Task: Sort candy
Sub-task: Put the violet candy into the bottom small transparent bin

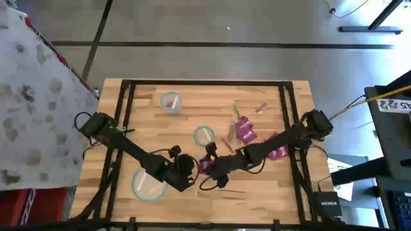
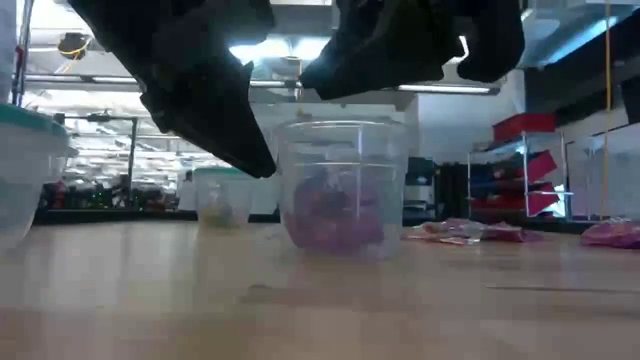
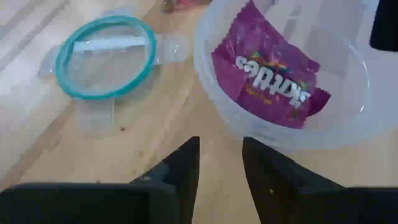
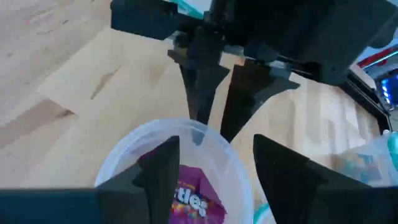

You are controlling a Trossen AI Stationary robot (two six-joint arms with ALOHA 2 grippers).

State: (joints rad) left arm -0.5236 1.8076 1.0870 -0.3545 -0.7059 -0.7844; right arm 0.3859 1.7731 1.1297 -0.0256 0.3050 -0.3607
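A magenta Skittles packet (image 3: 270, 71) is seen lying inside the clear tub (image 3: 360, 118), low centre of the high view. The right end effector (image 4: 208, 165) is hung over the tub, fingers spread, nothing held. The left end effector (image 3: 217, 165) is parked at the tub's rim, narrowly parted, empty. More candy (image 1: 244, 130) is scattered centre-right on the surface (image 1: 270, 186).

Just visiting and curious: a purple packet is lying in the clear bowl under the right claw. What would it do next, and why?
Probably lift the right gripper away and go for more candy. Its fingers are apart above the bowl, and the purple packet lies loose inside, so that drop looks done. More packets wait on the table. The left gripper sits open beside the bowl.
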